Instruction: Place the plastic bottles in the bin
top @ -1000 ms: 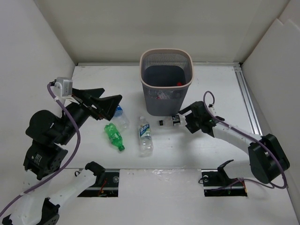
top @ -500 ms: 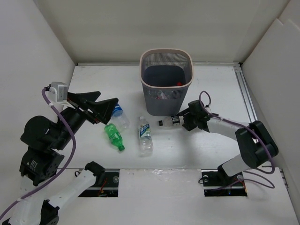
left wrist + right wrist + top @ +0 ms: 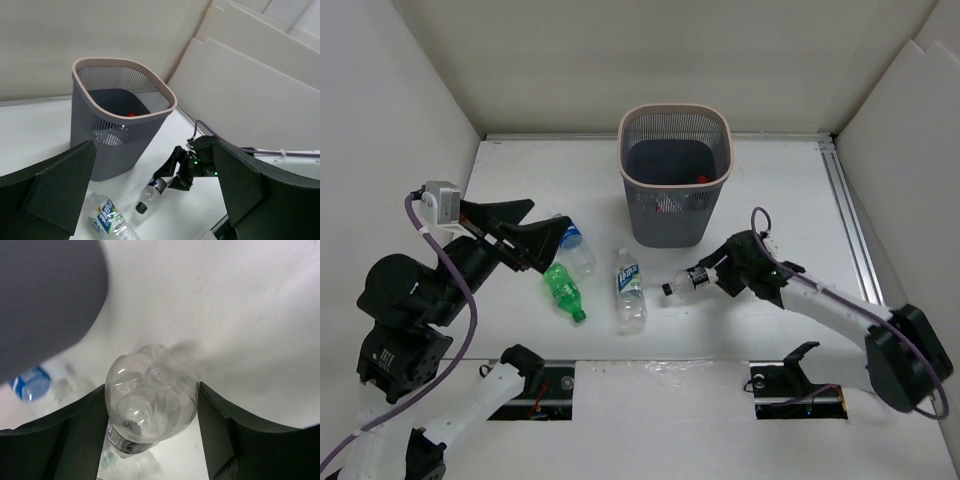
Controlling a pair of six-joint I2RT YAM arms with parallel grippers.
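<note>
- The white worktop point(image 3: 780, 190) is closed in by plain white walls point(image 3: 620, 60) on three sides, and a metal rail point(image 3: 850, 215) runs along its 3 o'clock edge.
- The bin point(image 3: 675, 175) stands upright at 12 o'clock of the worktop, and something red shows inside it.
- The right tool point(image 3: 717, 274) is closed on the black-label bottle point(image 3: 692, 281), at 6 o'clock from the bin. In the wrist view both fingers point(image 3: 82, 435) press its sides near the base.
- The bottle is tilted, with its cap pointing to 8 o'clock and downward.
- To do this step well, I think the arm should first raise the bottle above the rim. Then it should carry it toward 12 o'clock and let go over the middle of the opening. The free neck may strike the rim if it is too low.
- The left tool point(image 3: 548, 216) is wide open and holds nothing, high above the worktop.
- The green bottle point(image 3: 563, 290) and the white-blue label bottle point(image 3: 630, 290) lie at 7 o'clock from the bin.
</note>
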